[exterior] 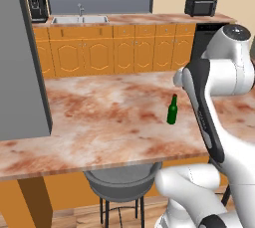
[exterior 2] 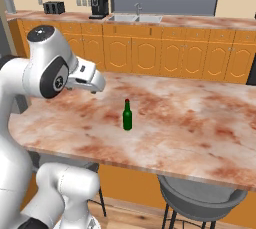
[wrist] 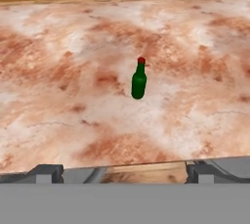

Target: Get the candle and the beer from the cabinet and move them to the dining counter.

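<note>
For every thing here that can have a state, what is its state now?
beer: upright on the dining counter, red cap on, free of the tool.
tool: open, holding nothing, back from the beer near the counter edge.
stool: standing under the counter edge.
microwave: door shut, on the far counter.
low cupboards: doors shut.

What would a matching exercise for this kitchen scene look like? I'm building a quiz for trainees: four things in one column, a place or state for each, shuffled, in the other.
Things:
1. beer
2. gripper
3. stool
4. coffee machine

Places or states:
A. on the far counter, left of the sink
B. open, holding nothing
C. tucked under the edge of the dining counter
D. standing upright on the dining counter

Pairs: 1-D, 2-B, 3-C, 4-A
</note>
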